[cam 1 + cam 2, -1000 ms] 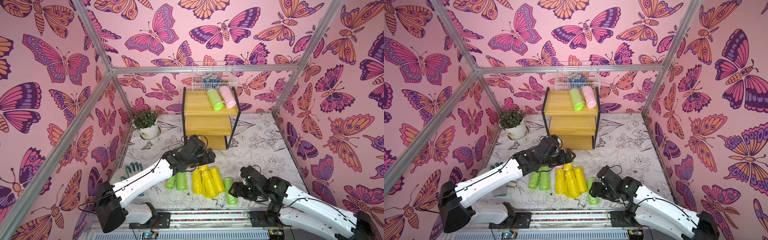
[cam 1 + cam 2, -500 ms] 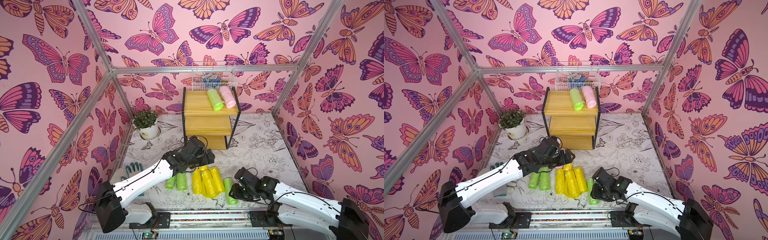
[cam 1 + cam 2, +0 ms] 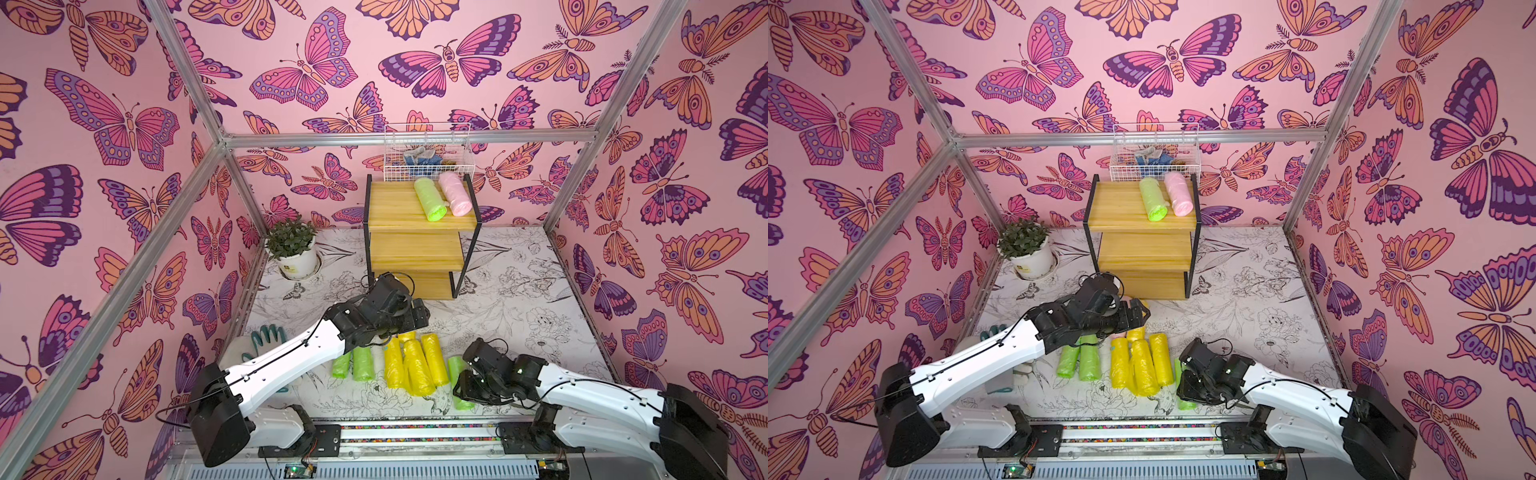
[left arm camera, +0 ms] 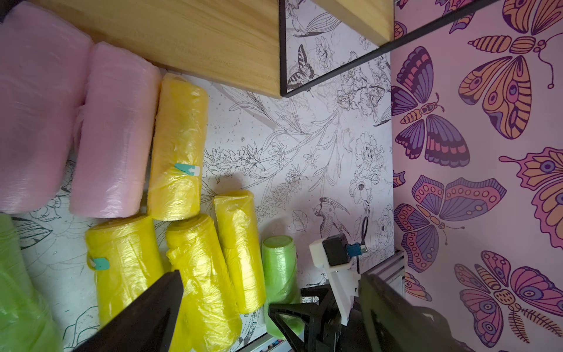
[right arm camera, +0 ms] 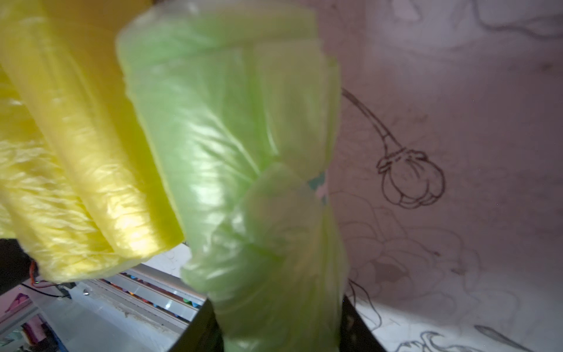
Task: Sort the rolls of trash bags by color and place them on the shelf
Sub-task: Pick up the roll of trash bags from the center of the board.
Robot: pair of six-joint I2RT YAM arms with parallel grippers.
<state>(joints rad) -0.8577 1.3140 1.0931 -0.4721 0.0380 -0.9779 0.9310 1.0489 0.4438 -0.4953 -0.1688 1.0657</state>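
My right end effector point(image 5: 277, 326): clamps a lime roll point(image 5: 231, 137) before the shelf point(image 3: 395, 203), yellow rolls point(image 3: 415, 368) crowding beside.
My left end effector point(image 4: 272, 274): open above them.
Hidden from above by my left arm point(image 3: 291, 361): pink rolls point(image 4: 112, 131) at the shelf's foot.

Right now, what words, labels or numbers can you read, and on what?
No text is readable anywhere.
Flowerpot: dark print on its front, too small to read.
Yellow roll: teal sticker with a white mark, no legible letters.
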